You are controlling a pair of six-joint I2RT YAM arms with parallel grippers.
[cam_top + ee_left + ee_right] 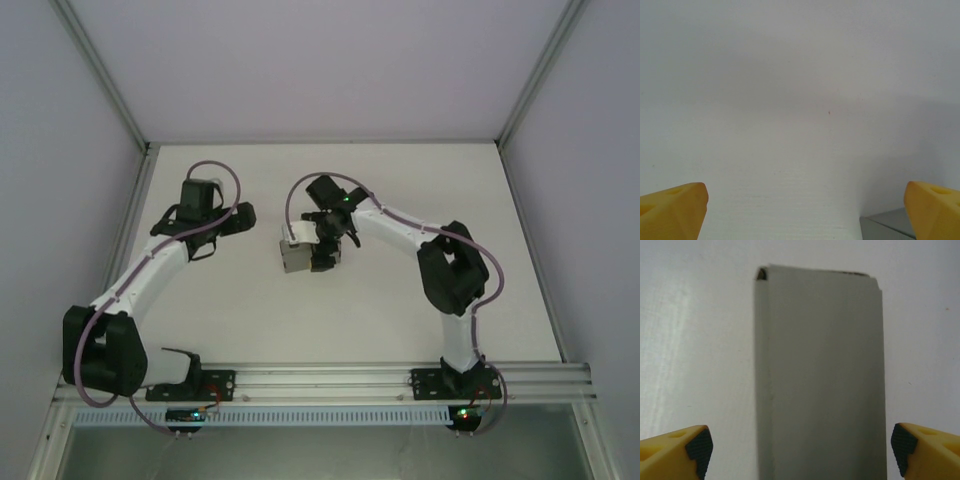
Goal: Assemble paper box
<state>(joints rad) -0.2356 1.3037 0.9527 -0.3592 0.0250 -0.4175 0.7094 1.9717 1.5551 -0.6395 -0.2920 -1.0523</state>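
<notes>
1. My right gripper (800,450) is spread wide, gripping nothing, its tips in the wrist view's bottom corners.
2. The paper box (820,375) lies between them, clear of the left tip and close beside the right, its long axis running straight up the frame.
3. My left gripper (802,210), also spread and empty, hangs left of the box in the top view; the right is nearer.

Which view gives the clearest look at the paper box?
Right wrist: the paper box sits large and centred, folded edges plain. Top external shows it small, partly under the right arm. Left wrist catches a grey corner, perhaps it.
</notes>
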